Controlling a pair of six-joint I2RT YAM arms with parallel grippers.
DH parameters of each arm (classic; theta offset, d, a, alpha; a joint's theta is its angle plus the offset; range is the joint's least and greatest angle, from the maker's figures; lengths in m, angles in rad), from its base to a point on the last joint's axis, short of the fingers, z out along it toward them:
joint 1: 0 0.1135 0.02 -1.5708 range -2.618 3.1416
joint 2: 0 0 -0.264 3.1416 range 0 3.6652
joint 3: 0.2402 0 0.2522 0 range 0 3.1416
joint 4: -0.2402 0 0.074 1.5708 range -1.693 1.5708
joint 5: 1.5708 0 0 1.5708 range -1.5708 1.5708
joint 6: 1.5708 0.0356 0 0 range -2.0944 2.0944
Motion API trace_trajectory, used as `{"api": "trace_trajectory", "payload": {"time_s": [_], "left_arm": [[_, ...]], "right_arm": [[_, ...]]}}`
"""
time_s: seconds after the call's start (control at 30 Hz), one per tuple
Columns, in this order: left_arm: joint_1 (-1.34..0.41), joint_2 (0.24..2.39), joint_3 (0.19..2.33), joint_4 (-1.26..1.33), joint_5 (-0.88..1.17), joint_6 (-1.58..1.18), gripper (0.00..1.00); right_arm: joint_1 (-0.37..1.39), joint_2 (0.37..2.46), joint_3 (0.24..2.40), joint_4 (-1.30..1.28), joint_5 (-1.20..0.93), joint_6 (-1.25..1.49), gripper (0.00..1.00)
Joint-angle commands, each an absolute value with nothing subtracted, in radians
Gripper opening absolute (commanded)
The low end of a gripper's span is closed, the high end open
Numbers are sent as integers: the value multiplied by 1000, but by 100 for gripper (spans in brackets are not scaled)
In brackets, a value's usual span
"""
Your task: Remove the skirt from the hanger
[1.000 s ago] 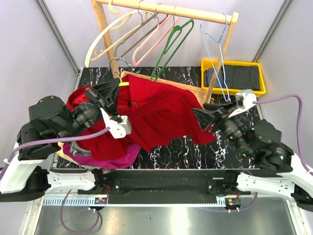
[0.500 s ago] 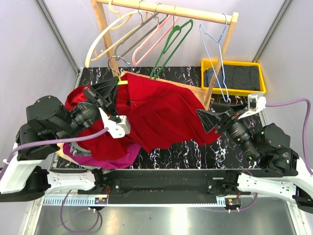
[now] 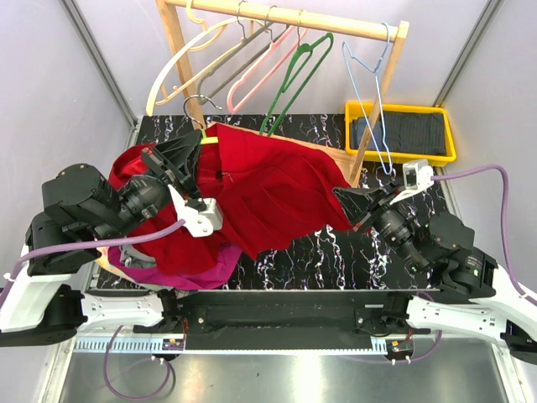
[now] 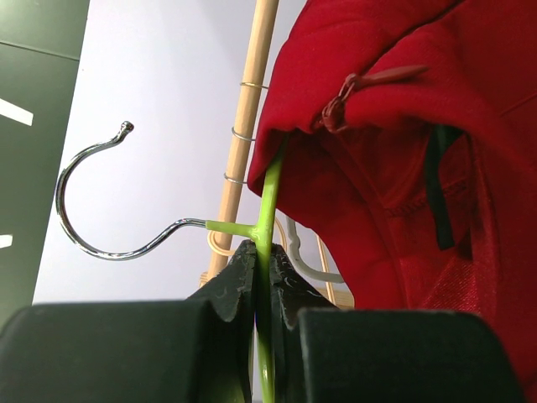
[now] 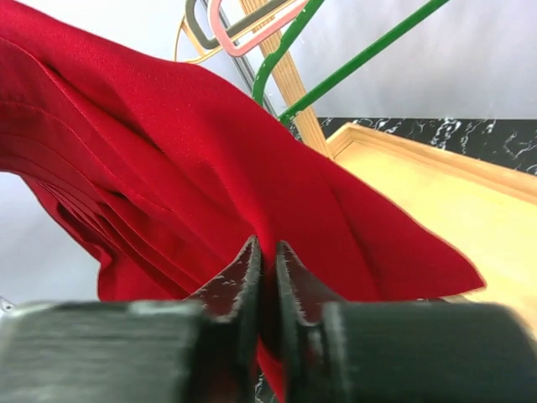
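while your left gripper (image 4: 262,267) stays clenched on the neck of the lime hanger (image 4: 270,201), just under its metal hook, the right gripper (image 5: 267,256) has swung out to the right and come back a little to the left. its jaws are pinched shut on the right hem of the red skirt (image 3: 268,189). the hem reaches less far right than it did a moment ago, so the cloth has slackened rather than slid off. in the left wrist view the waistband is draped over the hanger's arm, so judge the skirt not yet freed; your next pull probably has to run along that arm, away from the left gripper.

the skirt hangs stretched between the two grippers, above the left and middle of the table (image 3: 336,252).

count one skirt and one lime hanger in hand. six hangers are on the wooden rail (image 3: 285,15): yellow, cream (image 3: 180,59), grey (image 3: 243,59), pink (image 3: 264,71), green (image 3: 289,80), blue (image 3: 377,109). one yellow bin (image 3: 401,107) of dark cloth sits far right, and one magenta garment (image 3: 193,273) lies near left.
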State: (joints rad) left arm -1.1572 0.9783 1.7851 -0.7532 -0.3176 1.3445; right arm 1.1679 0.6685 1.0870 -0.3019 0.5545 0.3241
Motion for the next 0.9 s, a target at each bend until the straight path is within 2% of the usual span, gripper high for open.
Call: {"api": "trace_trajectory", "payload": {"time_s": [0.0, 0.1, 0.23, 0.47, 0.7, 0.87], "left_arm": [[-1158, 966, 1833, -571, -307, 1365, 0], [-1158, 965, 1832, -572, -307, 1361, 0], [-1158, 936, 1770, -575, -305, 1339, 0], [-1166, 799, 1504, -630, -235, 1240, 0], [-1190, 810, 1453, -681, -172, 1166, 0], [-1287, 876, 1454, -684, -144, 1175, 0]], "right_arm": [[1163, 663, 1084, -242, 551, 348, 6], [1164, 655, 1117, -229, 577, 309, 0], [1164, 696, 1271, -221, 612, 178, 0], [1166, 892, 1644, -222, 629, -52, 0], [1164, 1015, 1776, -221, 612, -117, 0], [1163, 1152, 1922, -222, 555, -130, 0]]}}
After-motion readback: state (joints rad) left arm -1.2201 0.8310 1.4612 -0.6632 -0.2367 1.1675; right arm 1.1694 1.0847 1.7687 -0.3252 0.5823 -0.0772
